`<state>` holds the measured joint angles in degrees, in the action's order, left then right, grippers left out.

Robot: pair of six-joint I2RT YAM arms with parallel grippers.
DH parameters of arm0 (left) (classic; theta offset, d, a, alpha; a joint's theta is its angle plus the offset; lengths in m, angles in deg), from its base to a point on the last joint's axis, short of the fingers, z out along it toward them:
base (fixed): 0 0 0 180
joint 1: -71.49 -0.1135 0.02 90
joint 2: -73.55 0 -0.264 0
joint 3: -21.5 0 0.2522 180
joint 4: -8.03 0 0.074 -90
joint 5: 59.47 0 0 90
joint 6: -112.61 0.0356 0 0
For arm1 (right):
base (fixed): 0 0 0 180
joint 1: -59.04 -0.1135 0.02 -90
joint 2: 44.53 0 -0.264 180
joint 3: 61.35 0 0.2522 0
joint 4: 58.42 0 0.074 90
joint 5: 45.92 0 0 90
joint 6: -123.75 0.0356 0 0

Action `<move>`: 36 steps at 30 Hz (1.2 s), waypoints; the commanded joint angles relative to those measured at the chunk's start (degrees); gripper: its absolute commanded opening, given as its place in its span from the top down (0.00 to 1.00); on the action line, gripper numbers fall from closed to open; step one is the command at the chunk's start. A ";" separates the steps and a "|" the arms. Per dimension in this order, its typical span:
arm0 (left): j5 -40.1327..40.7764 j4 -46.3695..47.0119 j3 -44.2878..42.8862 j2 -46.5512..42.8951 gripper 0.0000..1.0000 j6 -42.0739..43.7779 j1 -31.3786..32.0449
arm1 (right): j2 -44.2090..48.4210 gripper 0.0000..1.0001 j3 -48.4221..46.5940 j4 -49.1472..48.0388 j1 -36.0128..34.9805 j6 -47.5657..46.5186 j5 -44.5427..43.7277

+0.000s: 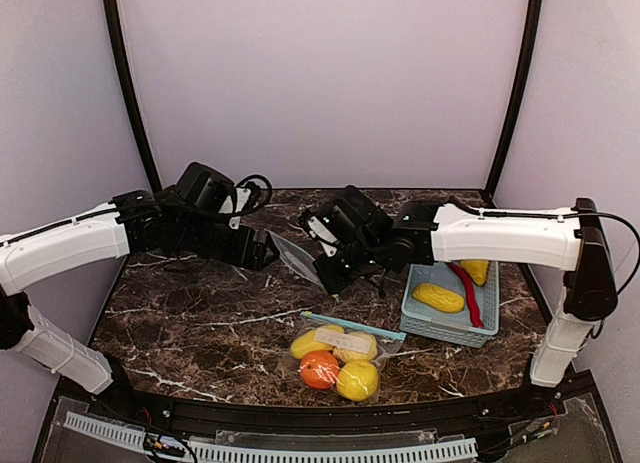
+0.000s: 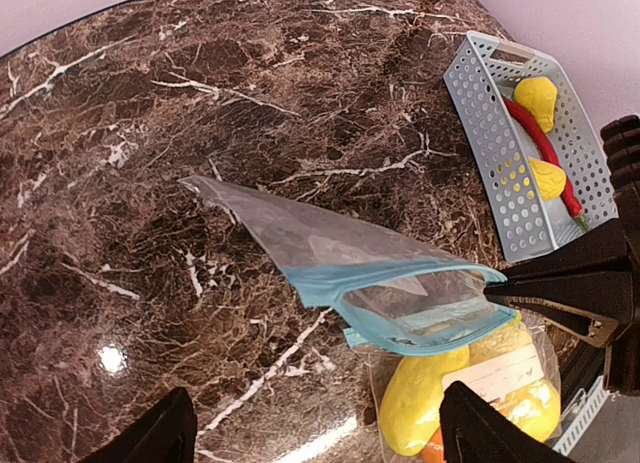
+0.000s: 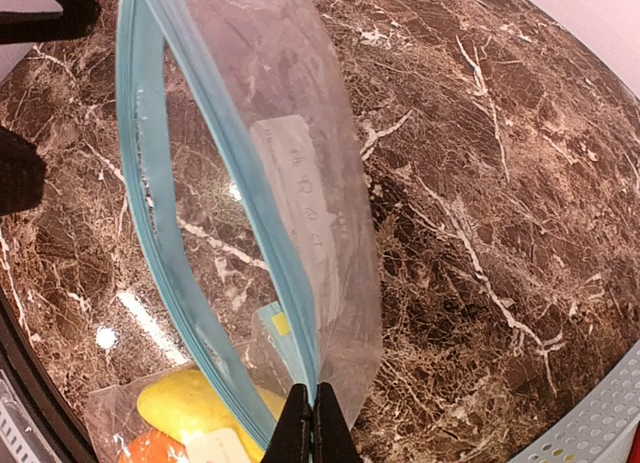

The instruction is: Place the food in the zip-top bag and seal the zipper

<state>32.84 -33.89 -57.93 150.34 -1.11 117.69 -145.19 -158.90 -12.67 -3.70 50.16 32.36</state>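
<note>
Fingers of the right gripper (image 3: 310, 413) are pressed tight together, and they pinch the blue rim of an empty zip bag (image 3: 300, 213). The bag is held up over the table (image 3: 500, 183), and its mouth gapes open.

The left gripper (image 2: 320, 433) has its fingers spread wide, with nothing between them. It is just beside the empty zip bag, on the side away from the right gripper. I cannot tell if it touches the bag.

Below the two grippers, nearer the arm bases, a full zip bag (image 1: 340, 355) lies on the table. Inside it are yellow foods (image 1: 357, 380) and an orange (image 1: 319, 369).

Off to the outer side of the right gripper sits a pale blue basket (image 1: 445, 330). In the basket lie two yellow pieces (image 1: 438, 297) and a red chili (image 1: 466, 289).
</note>
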 commanded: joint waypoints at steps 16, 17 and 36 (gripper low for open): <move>-2.02 -7.18 -9.75 4.13 0.02 13.07 -0.16 | -2.56 1.00 -3.69 1.89 -1.50 -2.60 0.13; -3.62 -6.58 -9.83 4.35 0.02 12.99 -0.43 | -2.69 1.00 -3.87 2.03 -1.51 -2.60 0.12; -4.03 -6.66 -10.65 7.23 0.29 17.11 -3.61 | -1.73 1.00 -3.42 1.60 -2.82 -5.04 2.47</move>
<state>28.86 -40.49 -67.35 157.01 13.99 114.45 -147.20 -161.59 -10.60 -5.43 46.35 33.65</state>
